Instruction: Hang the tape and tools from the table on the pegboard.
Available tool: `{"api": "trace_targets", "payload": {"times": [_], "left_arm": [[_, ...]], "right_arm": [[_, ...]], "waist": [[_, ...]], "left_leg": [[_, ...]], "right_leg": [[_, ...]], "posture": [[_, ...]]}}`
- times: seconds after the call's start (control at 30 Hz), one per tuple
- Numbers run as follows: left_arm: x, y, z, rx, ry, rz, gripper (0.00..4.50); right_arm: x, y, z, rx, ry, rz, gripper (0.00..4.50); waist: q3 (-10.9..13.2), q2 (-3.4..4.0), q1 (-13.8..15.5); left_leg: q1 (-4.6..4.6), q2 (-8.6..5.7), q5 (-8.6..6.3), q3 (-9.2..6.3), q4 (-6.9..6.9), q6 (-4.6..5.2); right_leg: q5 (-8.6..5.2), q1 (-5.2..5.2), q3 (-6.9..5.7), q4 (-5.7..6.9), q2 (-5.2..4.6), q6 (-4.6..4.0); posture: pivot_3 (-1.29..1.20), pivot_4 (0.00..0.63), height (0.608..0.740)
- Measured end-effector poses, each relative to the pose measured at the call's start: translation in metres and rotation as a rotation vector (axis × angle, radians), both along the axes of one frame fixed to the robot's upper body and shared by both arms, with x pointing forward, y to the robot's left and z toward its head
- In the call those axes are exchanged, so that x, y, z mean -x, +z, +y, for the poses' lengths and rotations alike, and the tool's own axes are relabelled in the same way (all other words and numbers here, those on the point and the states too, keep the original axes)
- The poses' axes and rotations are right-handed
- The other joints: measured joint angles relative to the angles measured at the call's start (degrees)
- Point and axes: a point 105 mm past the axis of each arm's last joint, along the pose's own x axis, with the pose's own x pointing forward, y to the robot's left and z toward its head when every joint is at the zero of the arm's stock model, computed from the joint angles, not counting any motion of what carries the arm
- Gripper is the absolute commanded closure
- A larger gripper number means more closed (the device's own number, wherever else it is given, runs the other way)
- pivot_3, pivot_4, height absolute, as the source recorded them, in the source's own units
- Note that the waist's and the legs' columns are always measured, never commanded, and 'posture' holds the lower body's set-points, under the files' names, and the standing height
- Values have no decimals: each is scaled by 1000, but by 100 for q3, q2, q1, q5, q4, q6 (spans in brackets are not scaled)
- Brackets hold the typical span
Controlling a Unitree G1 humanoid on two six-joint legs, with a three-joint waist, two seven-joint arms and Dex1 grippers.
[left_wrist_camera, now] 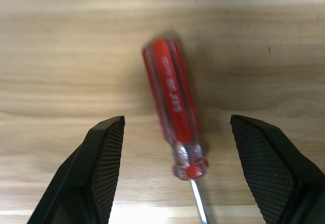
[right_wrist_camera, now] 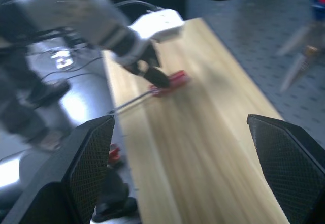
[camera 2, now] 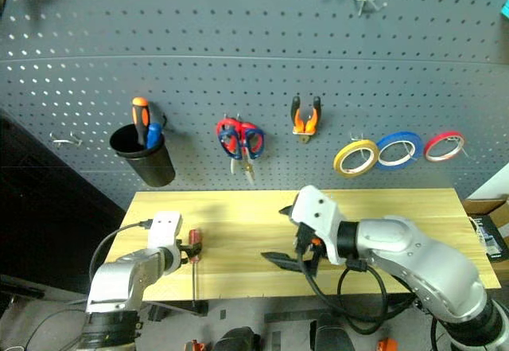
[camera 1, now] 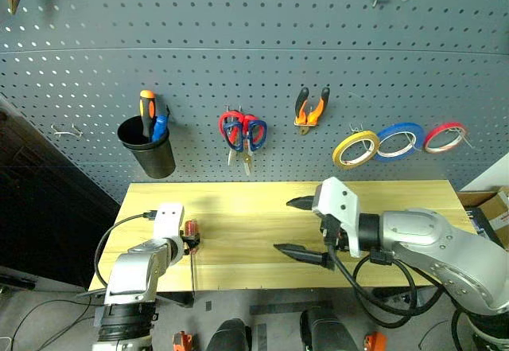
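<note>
The screwdriver (left_wrist_camera: pixel 175 107) lay on the tabletop (camera 1: pixel 262 208) near its left front edge, shaft overhanging. The left hand (left_wrist_camera: pixel 177 168) stood open astride its red handle, gripping nothing. The right hand (camera 1: pixel 301 228) hung fully open and empty above mid-tabletop.

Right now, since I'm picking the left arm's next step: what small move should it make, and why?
Probably close the left end effector on the slim red-handled screwdriver. Its black fingers stand open on either side of the handle, which lies flat on the light wooden table, not yet gripped.
</note>
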Motion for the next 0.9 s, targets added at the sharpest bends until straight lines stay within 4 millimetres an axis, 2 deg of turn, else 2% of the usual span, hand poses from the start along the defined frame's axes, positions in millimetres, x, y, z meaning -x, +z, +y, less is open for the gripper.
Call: {"api": "trace_targets", "payload": {"times": [0.17,0.2,0.27,0.5,0.67,0.73,0.9], "left_arm": [[-1,-12,4,35,60,57,981],[-2,-13,3,46,68,64,1157],[-2,-15,4,52,73,69,1540],[-5,-17,7,56,82,51,3650],[-9,-16,8,45,64,7,3662],[-9,-12,10,-29,-26,-74,3662],[-3,29,-2,-202,-282,-397,3662]], "right_arm": [[3,-5,6,37,49,11,0],[3,-6,6,43,52,6,0],[1,-6,6,50,50,0,0],[1,-6,7,47,50,-1,0],[0,-6,6,49,47,-1,0],[-1,-6,5,50,39,-3,0],[-6,0,2,24,4,-22,0]], "waist": [[-1,-1,-2],[-1,-1,0],[-3,-4,-1],[-4,-5,0],[-9,-7,-1],[-10,-10,-17],[-11,-11,1]], "left_leg": [[-2,1,0,1,0,-2],[-2,0,0,-1,0,-2],[-2,1,0,-1,0,-3],[-2,0,0,-1,0,-4],[-1,0,1,0,0,-4],[-3,3,-1,2,-1,-7],[-8,6,-3,3,-6,-10]], "right_leg": [[0,-4,2,-1,-11,0],[0,-4,0,-1,-11,-1],[0,-4,1,-2,-16,0],[1,-4,2,-1,-21,-1],[1,-4,2,0,-23,-1],[1,-9,4,-3,-25,-2],[1,-14,13,-11,-35,-3]], "posture": [[-59,165,740],[-59,165,740],[-64,164,740],[-67,159,740],[-66,154,740],[-61,153,740],[-40,156,740]]}}
